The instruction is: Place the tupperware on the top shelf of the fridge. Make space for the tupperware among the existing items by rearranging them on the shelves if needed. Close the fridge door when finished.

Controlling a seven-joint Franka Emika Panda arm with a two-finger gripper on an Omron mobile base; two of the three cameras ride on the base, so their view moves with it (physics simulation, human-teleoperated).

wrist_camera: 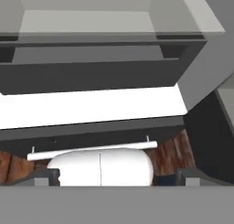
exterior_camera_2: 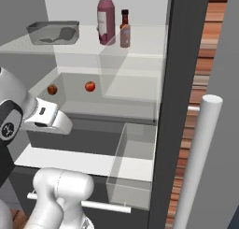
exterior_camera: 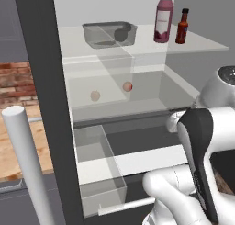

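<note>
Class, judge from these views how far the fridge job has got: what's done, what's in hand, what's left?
Done: the tupperware sits on the top shelf, left of the pinkish-red bottle and sauce bottle. In hand: nothing; the gripper is empty. Left: closing the fridge door, which stands open.

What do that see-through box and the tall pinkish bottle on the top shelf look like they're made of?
The tupperware looks like clear, slightly grey-tinted plastic: you can see the shelf and something dark inside through its walls. The tall bottle looks like glossy glass or plastic with pinkish-red contents, a pale label and a dark cap; which one, the render leaves open.
</note>
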